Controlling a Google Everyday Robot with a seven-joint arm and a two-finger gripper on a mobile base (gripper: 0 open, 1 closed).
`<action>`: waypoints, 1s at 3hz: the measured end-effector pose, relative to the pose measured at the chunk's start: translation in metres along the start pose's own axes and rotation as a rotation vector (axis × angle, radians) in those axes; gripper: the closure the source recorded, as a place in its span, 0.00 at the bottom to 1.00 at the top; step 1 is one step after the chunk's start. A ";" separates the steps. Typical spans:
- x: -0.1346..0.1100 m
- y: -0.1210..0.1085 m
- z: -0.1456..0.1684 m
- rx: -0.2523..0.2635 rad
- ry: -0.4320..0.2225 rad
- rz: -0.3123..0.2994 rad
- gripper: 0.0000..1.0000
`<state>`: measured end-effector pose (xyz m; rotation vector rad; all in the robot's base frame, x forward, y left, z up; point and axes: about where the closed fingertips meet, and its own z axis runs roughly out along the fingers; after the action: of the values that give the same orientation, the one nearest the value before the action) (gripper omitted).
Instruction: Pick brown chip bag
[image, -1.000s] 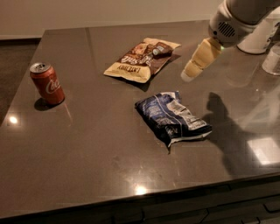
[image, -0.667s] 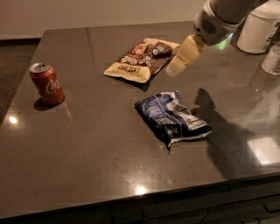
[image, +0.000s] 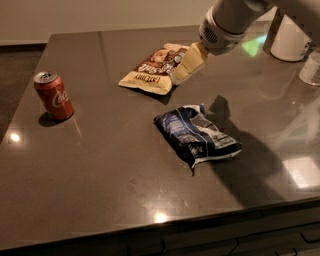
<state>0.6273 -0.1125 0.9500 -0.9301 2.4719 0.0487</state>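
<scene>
On the dark glossy tabletop (image: 100, 190) lie two snack bags and one soda can. One brown chip bag (image: 150, 69) rests flat toward the far side, near the middle of the table's width, with a brown centre, cream-yellow ends and dark lettering on its near end. One dark blue and white snack bag (image: 197, 136), crumpled, sits nearer the front edge and a little to the right, well apart from the brown bag. One red soda can (image: 52, 95) stands upright at the left, far from both bags.

From the top right, a single pale arm (image: 230, 22) reaches down and to the left. Its one gripper (image: 181, 75), cream-coloured, points at the right-hand end of the brown chip bag and overlaps that end in this view (whether it touches the bag or hangs just above it cannot be told). Whether the gripper is parted or closed also cannot be told. The arm's shadow falls on the table just right of the blue bag.

At the far right corner stand one white cylindrical container (image: 290, 42) and, nearer, one clear cup (image: 311, 70) cut off by the frame edge.
</scene>
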 end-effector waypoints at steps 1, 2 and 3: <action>0.000 -0.001 0.001 0.005 0.001 0.022 0.00; -0.004 0.006 0.008 0.037 0.039 0.018 0.00; -0.013 0.017 0.033 0.059 0.091 0.045 0.00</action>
<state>0.6399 -0.0852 0.9245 -0.8693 2.5635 -0.0515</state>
